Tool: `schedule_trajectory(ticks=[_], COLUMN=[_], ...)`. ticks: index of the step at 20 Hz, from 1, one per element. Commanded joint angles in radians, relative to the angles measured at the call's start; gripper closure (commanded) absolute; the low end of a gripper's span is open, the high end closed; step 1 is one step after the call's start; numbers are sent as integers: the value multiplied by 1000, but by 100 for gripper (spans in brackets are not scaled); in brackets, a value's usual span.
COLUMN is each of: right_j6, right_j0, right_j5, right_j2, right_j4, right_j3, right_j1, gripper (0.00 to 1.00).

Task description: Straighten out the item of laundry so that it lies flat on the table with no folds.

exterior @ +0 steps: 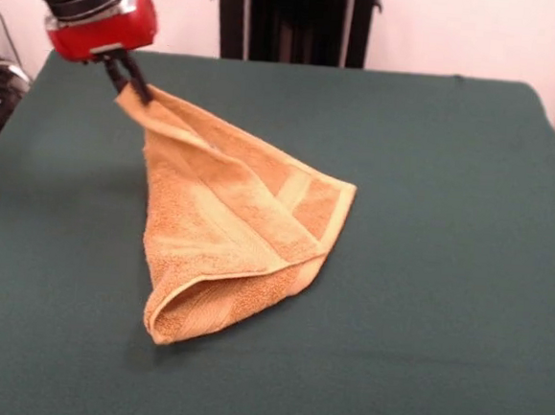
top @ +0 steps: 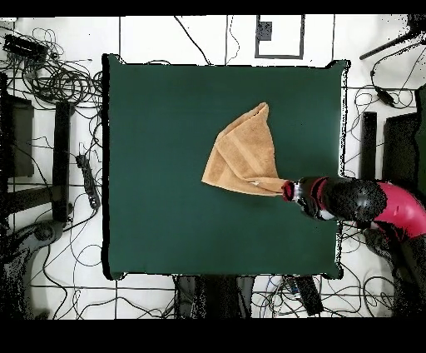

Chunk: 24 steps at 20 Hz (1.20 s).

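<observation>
While its folded lower end rests on the green tabletop [exterior: 426, 277], the orange-tan hand towel [exterior: 227, 232] slopes up and back to one raised corner, pinched by the gripper [exterior: 133, 83] near the far-left edge.

You see tangled black cables [top: 58, 79] on white floor [top: 191, 37] beside table, dark equipment [top: 17, 137] along one side, black stand [exterior: 294, 18] behind far edge.

Even, bright light; soft faint shadows.
</observation>
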<state>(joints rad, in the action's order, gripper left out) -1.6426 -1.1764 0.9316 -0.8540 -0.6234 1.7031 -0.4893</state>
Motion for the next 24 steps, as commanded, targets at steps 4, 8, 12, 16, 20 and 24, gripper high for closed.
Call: schedule_trajectory(ticks=[4, 8, 12, 16, 20, 24], right_j6=[292, 269, 223, 195, 205, 308], right_j0=[16, 12, 26, 92, 183, 221], right_j5=[56, -1, -37, -6, 83, 81], right_j2=[-21, -30, -50, -27, 16, 23], right_j4=[-28, -19, -11, -13, -18, -64], right_j3=[-33, -31, -42, -152, -308, -424], right_j1=[27, 77, 65, 98, 168, 241], gripper=[100, 100, 100, 100, 100, 100])
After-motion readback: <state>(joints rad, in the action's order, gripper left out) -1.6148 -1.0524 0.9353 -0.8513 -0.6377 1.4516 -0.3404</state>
